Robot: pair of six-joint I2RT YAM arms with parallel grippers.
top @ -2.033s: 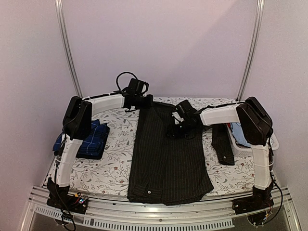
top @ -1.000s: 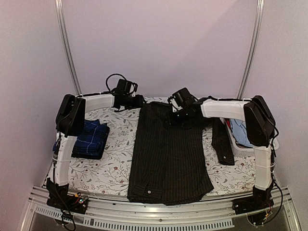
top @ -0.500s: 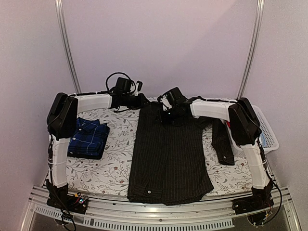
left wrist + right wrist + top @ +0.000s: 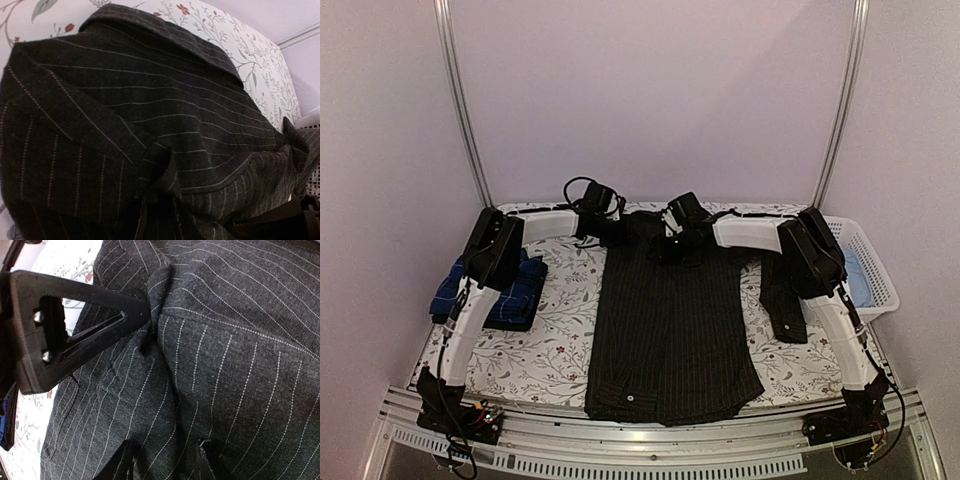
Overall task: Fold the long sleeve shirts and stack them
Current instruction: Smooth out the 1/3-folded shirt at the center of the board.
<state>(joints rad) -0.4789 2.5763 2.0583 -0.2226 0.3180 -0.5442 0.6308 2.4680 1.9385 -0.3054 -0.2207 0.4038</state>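
Two grippers at the collar end of a black pinstriped button-up shirt

Spread flat on the flower-printed table cover, the black shirt has its hem nearest the arm bases, and one sleeve lies along its right side. The left gripper is opening, its fingertips slightly apart on the cloth at the shirt's left shoulder, beside the collar. The right gripper is just right of it on the same shirt, its fingertips apart with a ridge of cloth between them; whether they pinch it I cannot tell. A folded navy blue checked shirt lies left of the black shirt, apart from it. A white slotted basket sits beyond the right sleeve.
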